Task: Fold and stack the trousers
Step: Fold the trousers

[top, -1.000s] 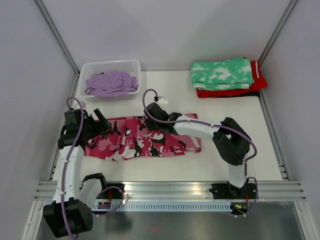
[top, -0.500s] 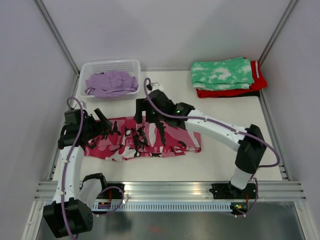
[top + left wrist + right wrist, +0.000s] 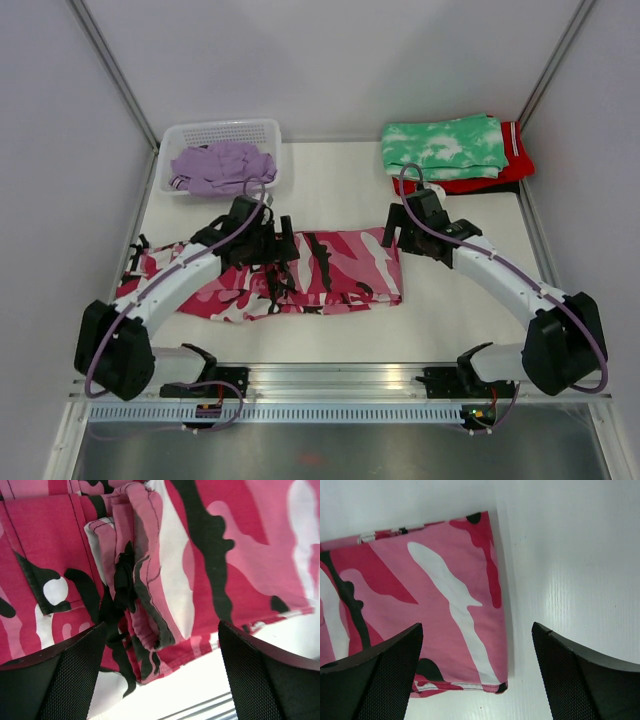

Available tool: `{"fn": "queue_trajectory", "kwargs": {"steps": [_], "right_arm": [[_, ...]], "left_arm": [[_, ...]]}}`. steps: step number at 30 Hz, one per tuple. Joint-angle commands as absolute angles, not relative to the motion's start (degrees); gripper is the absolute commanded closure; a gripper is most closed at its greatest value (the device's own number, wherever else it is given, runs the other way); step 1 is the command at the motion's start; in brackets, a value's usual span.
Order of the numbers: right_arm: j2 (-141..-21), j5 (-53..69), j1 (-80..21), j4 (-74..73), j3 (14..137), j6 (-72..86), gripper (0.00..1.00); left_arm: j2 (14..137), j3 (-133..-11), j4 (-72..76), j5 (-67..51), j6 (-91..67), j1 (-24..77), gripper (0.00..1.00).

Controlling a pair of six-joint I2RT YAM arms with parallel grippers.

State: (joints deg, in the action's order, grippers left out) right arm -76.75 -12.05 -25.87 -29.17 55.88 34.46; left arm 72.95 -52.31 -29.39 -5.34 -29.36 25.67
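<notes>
The pink, white and black camouflage trousers [image 3: 340, 272] lie flat along the middle of the table, folded at their right end. My left gripper [image 3: 279, 247] hangs open over their middle, above a bunched ridge of cloth [image 3: 145, 595]; its fingers [image 3: 60, 680] hold nothing. My right gripper [image 3: 396, 228] is open above the trousers' right edge, and the folded corner [image 3: 497, 682] shows between its fingers [image 3: 580, 680]. The lilac trousers [image 3: 222, 166] sit crumpled in a white basket [image 3: 225, 126] at the back left.
A folded green-and-white tie-dye garment [image 3: 445, 146] lies on a folded red one [image 3: 516, 166] at the back right. Metal rails [image 3: 340, 378] run along the near edge, and white walls close in the table's sides and back.
My right gripper has opened, let go of the camouflage cloth and pulled back to the trousers' right edge. The left arm has swung from their left end to their middle.
</notes>
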Motion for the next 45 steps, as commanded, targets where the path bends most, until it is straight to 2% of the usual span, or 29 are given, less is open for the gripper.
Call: {"fn": "queue_trajectory", "kwargs": {"steps": [1, 9, 13, 18, 21, 30, 40, 41, 42, 43, 44, 45], "right_arm": [[-73.9, -10.2, -26.0, -26.6, 53.6, 33.1, 0.05], [-75.7, -7.9, -25.9, -23.8, 51.3, 33.6, 0.05], [-77.3, -7.6, -25.9, -23.5, 51.6, 33.2, 0.05], [-78.7, -7.6, -25.9, -22.6, 50.5, 33.7, 0.05], [-79.5, -7.2, -25.9, -22.5, 49.6, 34.3, 0.05], [-80.3, -4.7, -25.9, -20.0, 46.5, 35.2, 0.05], [-83.3, -2.0, -25.9, -16.4, 44.9, 35.5, 0.05], [-83.6, -2.0, -25.9, -15.8, 44.5, 35.7, 0.05], [-84.2, -1.9, -25.9, -15.6, 44.3, 35.7, 0.05], [-84.5, -1.8, -25.9, -15.4, 44.2, 35.9, 0.07], [-85.0, -1.3, -25.8, -14.9, 44.0, 35.8, 0.1], [-85.5, -1.0, -25.9, -14.8, 44.0, 35.7, 0.12]], "left_arm": [[78.1, -55.3, -29.5, 5.7, -32.9, 28.9, 0.05], [83.9, -51.3, -27.9, 9.0, -37.1, 32.0, 0.18], [84.1, -49.3, -27.1, 9.2, -38.4, 32.6, 0.42], [83.1, -47.2, -25.7, 8.0, -39.4, 32.6, 0.6], [80.5, -46.9, -27.2, 8.7, -40.3, 32.6, 0.98], [66.8, -47.8, -33.6, 12.5, -39.6, 32.6, 0.98], [65.0, -40.5, -34.7, 11.7, -44.2, 32.6, 0.96], [65.0, -40.6, -35.2, 12.6, -44.5, 32.6, 0.9], [65.0, -40.9, -35.8, 12.9, -44.5, 32.6, 0.62], [65.0, -41.2, -36.0, 13.8, -44.3, 32.6, 0.42], [65.0, -42.3, -36.4, 14.5, -44.2, 32.6, 0.25], [65.0, -42.9, -37.0, 15.3, -44.2, 32.6, 0.17]]}}
